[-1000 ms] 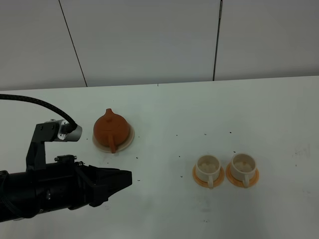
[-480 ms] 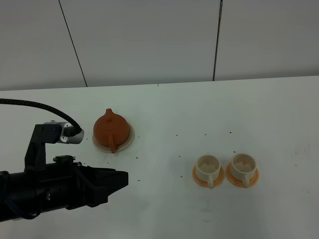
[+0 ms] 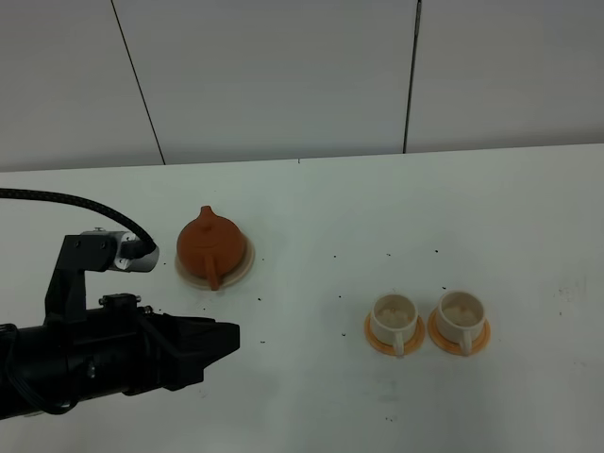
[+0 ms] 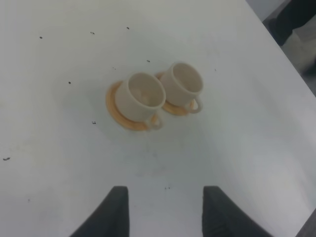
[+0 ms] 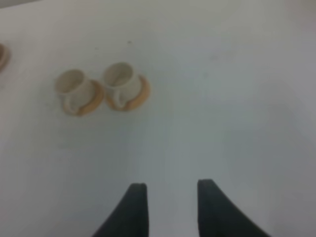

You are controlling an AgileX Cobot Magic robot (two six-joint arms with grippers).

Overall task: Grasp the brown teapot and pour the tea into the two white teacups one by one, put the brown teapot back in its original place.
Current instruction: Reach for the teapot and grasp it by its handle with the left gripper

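Two grippers, both empty. Left gripper is hovering at the near left of the white table, fingers apart. Right gripper is showing only in its wrist view, fingers apart too. Small cream-white handled teacups are sitting side by side on orange saucers, right of centre. Squat terracotta-brown clay teapot is resting farther back on the round cream-beige coaster, lid on.

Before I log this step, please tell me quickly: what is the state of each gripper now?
Left gripper: open, holding nothing.
Right gripper: open, holding nothing.
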